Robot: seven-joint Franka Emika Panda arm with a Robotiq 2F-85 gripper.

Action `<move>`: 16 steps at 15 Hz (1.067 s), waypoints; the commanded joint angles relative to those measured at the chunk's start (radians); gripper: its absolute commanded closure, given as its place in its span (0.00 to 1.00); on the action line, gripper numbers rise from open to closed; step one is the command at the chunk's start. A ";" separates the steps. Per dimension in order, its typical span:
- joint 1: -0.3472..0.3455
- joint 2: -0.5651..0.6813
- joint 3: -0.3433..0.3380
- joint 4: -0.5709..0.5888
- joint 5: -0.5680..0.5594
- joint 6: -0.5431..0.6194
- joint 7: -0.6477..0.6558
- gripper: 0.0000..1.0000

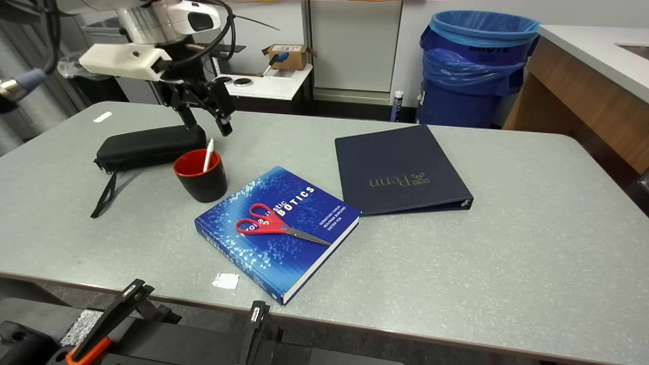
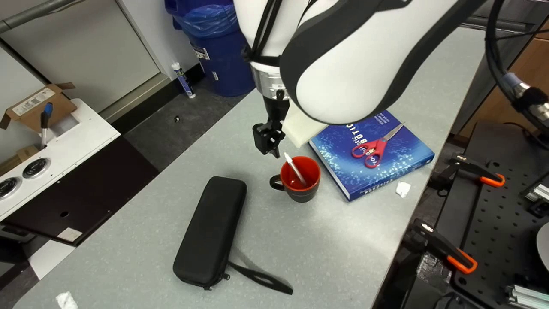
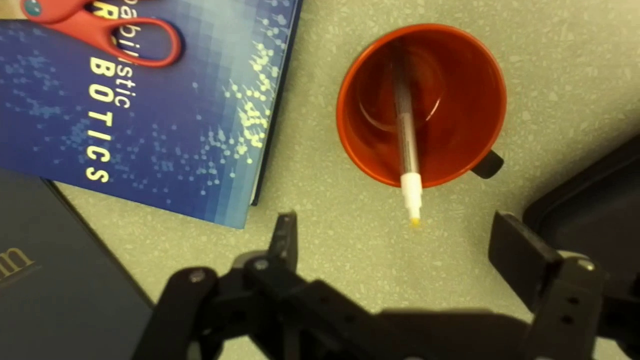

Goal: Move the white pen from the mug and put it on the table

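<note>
The white pen (image 1: 209,154) leans inside the mug, its tip sticking out above the rim in both exterior views (image 2: 296,169). In the wrist view the pen (image 3: 409,145) has a white end with a yellowish tip. The mug (image 1: 205,186), dark outside and red inside, stands upright on the light-grey table (image 1: 481,263); it also shows in an exterior view (image 2: 303,195) and the wrist view (image 3: 465,100). My gripper (image 1: 208,125) is open and empty, above and slightly behind the mug. In the wrist view the pen tip points toward the gap between the fingers (image 3: 394,222).
A black case (image 1: 149,146) lies close beside the mug. A blue book (image 1: 284,253) with red scissors (image 1: 268,224) on it lies on the mug's other side. A dark binder (image 1: 400,170) lies beyond the book. Clamps (image 1: 253,329) stand near the table's front edge.
</note>
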State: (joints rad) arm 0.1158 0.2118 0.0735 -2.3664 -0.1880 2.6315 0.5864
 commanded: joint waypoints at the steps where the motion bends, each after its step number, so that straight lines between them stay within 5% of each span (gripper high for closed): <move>1: 0.068 0.101 -0.058 0.076 -0.045 0.042 0.073 0.00; 5: 0.116 0.158 -0.100 0.117 -0.031 0.042 0.075 0.00; 7: 0.128 0.172 -0.109 0.131 -0.018 0.038 0.060 0.26; 16: 0.111 0.150 -0.085 0.118 0.073 0.015 0.002 0.97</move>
State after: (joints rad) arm 0.2313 0.3793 -0.0186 -2.2434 -0.1620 2.6499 0.6145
